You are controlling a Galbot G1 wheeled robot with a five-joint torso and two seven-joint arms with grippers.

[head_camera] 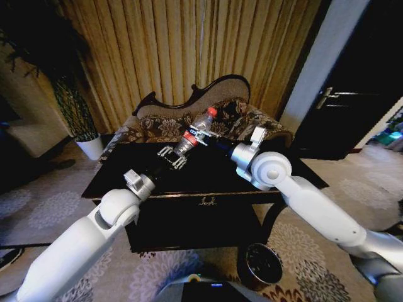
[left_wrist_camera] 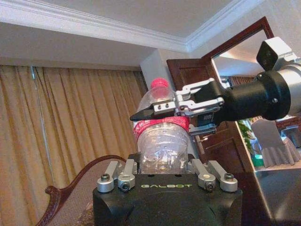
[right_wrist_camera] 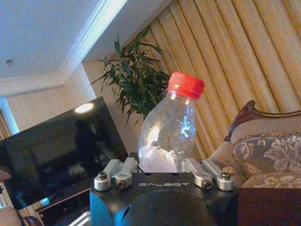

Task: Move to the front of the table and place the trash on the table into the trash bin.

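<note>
Head view: bottle point(head_camera: 194, 134) held tilted in the air above the black table point(head_camera: 126, 179), red cap toward the sofa point(head_camera: 189, 119). Left gripper point(head_camera: 173, 157) pinching its base, right gripper point(head_camera: 203, 134) clamped around its upper half. Bin point(head_camera: 262, 263) on the carpet below, just in front of the table's right corner.

Left wrist view: bottle base wedged between near fingers point(left_wrist_camera: 120, 176) — other gripper closed on the red label.

Right wrist view: fingers point(right_wrist_camera: 115, 173) pressed against the bottle — cap upward, curtains behind.
</note>
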